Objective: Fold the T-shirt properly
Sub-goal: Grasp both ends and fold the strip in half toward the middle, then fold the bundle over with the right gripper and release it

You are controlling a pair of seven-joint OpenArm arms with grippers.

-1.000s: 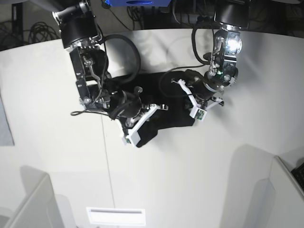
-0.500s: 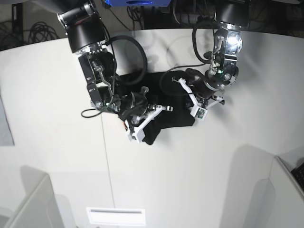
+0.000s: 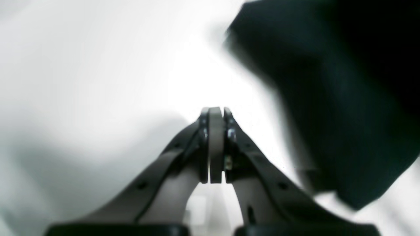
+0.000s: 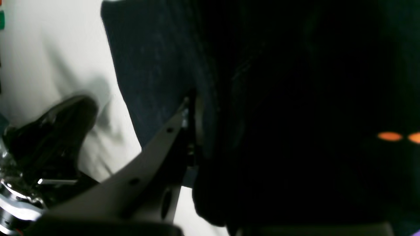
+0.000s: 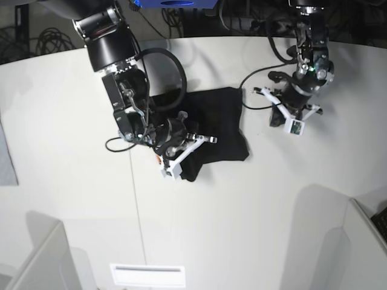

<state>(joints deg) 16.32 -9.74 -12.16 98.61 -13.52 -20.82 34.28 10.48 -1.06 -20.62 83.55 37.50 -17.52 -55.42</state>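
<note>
The black T-shirt (image 5: 217, 121) lies bunched into a compact folded patch in the middle of the white table (image 5: 242, 205). My right gripper (image 5: 186, 154) sits at its front left corner, shut on the T-shirt; in the right wrist view the dark fabric (image 4: 157, 65) wraps over the right gripper (image 4: 193, 105), hiding one finger, with orange print spots (image 4: 390, 136) at the far right. My left gripper (image 5: 276, 112) hovers to the right of the shirt, apart from it, shut and empty. In the left wrist view the left gripper (image 3: 215, 113) has its pads pressed together, the T-shirt (image 3: 334, 98) blurred to its right.
A light grey cloth (image 5: 6, 158) lies at the table's far left edge. White partitions (image 5: 39, 257) (image 5: 341, 241) stand at the front corners, with a white slotted plate (image 5: 148, 275) between them. Cables (image 5: 266, 96) trail from the left arm across the back of the table.
My left gripper has pulled off the shirt's right edge and moved right and back, still shut. The right gripper has moved down, keeping hold of the fabric.
</note>
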